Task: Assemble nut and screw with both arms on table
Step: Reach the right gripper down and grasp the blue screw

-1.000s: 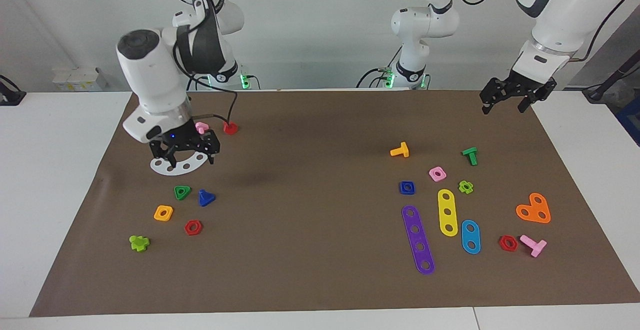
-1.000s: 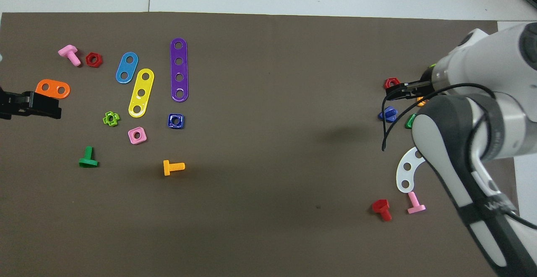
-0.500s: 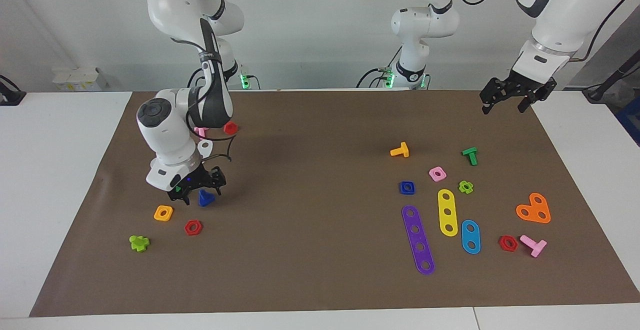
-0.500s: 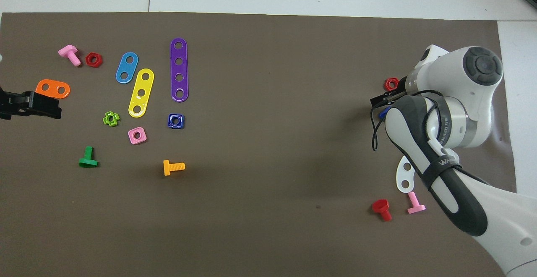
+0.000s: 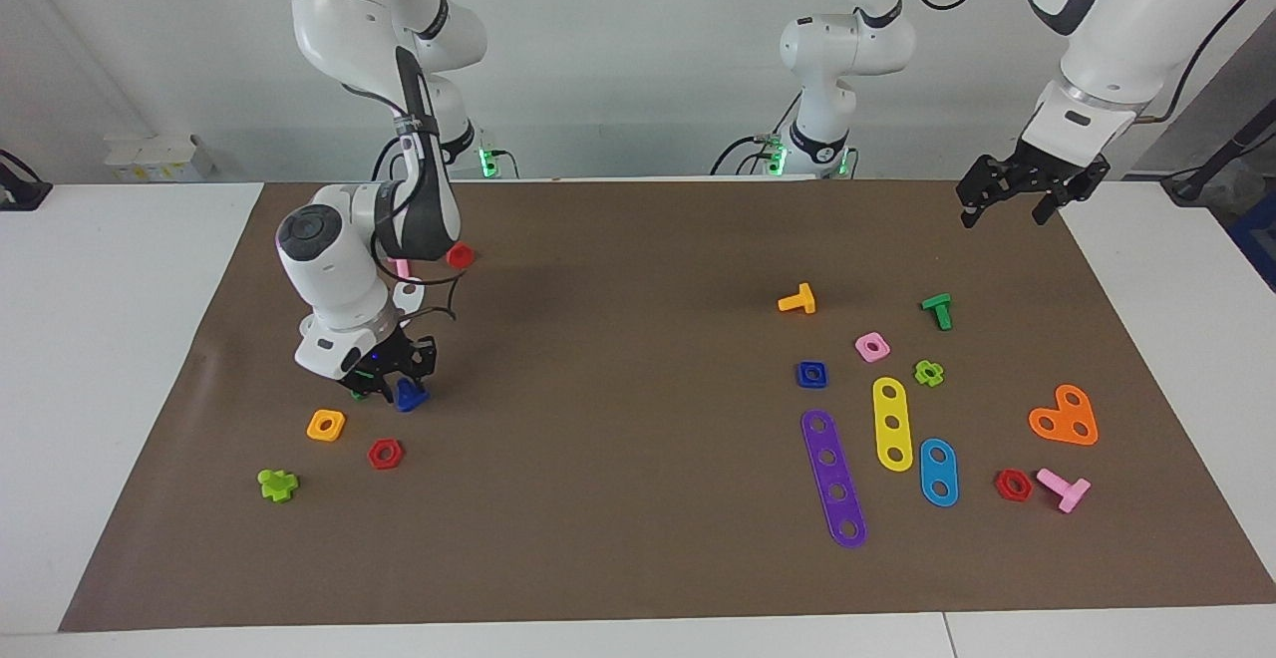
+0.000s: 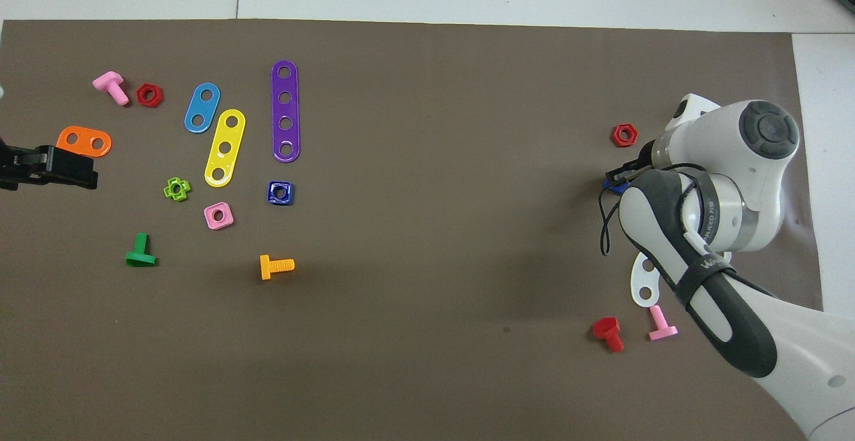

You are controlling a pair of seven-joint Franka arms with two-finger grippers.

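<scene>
Blue screw [image 5: 410, 397], lying on the brown sheet [image 5: 638, 498]: right gripper [image 5: 391, 386] is sitting low around it, fingers narrowing for pickup; blue nut [image 5: 810, 374] is lying well apart; left gripper [image 5: 1017, 201] is waiting wide open aloft.

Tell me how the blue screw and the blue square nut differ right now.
The blue screw has a triangular head with no hole showing; the blue square nut has a round centre hole. The screw sits under the right tool, toward the right arm's end; the nut lies free toward the left arm's end, beside the purple strip. Both are blue and on the brown sheet.
</scene>
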